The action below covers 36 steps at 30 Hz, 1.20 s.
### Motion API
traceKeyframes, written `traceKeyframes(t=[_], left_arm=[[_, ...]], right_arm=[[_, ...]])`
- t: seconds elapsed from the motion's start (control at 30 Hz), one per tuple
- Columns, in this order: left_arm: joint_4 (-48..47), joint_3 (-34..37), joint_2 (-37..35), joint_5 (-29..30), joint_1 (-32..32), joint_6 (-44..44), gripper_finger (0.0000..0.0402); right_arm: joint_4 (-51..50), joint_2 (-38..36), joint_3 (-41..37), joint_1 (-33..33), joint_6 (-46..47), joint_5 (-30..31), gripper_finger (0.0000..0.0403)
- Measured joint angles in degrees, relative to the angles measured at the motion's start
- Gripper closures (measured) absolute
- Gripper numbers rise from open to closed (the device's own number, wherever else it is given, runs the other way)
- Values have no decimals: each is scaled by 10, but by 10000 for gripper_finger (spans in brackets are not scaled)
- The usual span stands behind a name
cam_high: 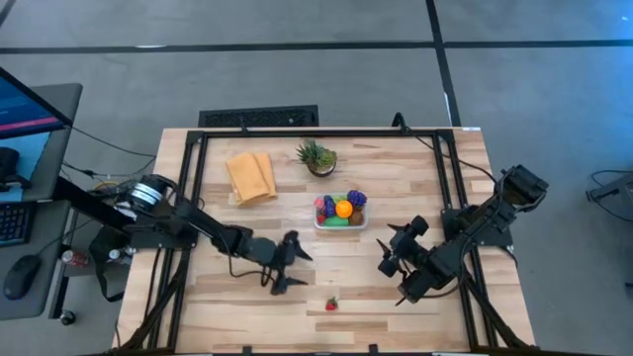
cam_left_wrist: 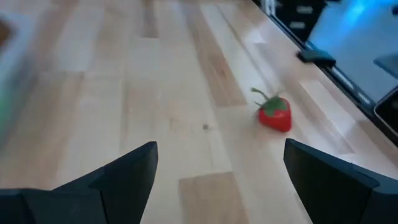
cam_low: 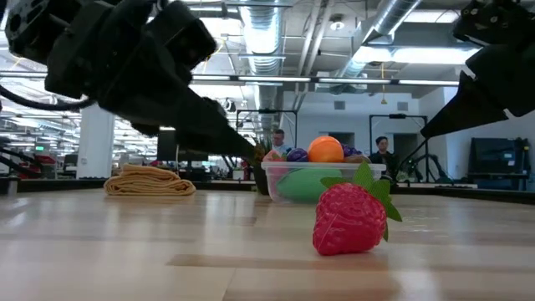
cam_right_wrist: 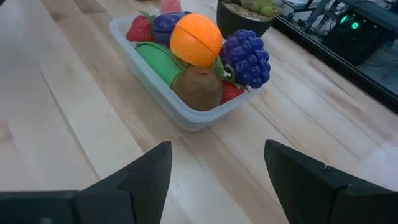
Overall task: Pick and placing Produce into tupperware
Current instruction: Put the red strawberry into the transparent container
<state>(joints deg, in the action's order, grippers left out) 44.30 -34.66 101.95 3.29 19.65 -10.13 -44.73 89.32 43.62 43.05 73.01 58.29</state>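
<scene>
The last strawberry [cam_high: 331,304] lies alone on the tabletop [cam_high: 415,183] near the front edge, just ahead of the left end effector [cam_high: 284,267], whose fingers are wide apart and empty, while the full tupperware [cam_high: 341,223] sits farther back, nearer the right end effector [cam_high: 391,259], also apart.

Left arm reaches in from 9 o'clock, left tool [cam_high: 287,265] spread wide, empty; right arm enters from 3 o'clock, right tool [cam_high: 393,259] parted, empty
</scene>
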Motion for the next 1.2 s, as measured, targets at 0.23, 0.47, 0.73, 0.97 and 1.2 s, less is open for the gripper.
traceKeyframes(t=[0.23, 0.47, 0.73, 0.97, 1.2], left_arm=[[-25, -103, 100, -37, 9, 24, 65], [-27, -163, 155, -107, 9, 24, 65], [-33, -212, 202, -121, 14, 25, 65], [-26, -219, 201, -115, 25, 42, 65], [-30, -219, 201, -95, 32, 54, 65]], right_arm=[[-2, 0, 0, 1, 0, -14, 152], [-3, 0, 0, 10, 0, -21, 152], [-3, 0, 0, 12, 0, -22, 152], [-2, 0, 0, 12, 0, -22, 152], [-1, 0, 0, 12, 0, -22, 152]])
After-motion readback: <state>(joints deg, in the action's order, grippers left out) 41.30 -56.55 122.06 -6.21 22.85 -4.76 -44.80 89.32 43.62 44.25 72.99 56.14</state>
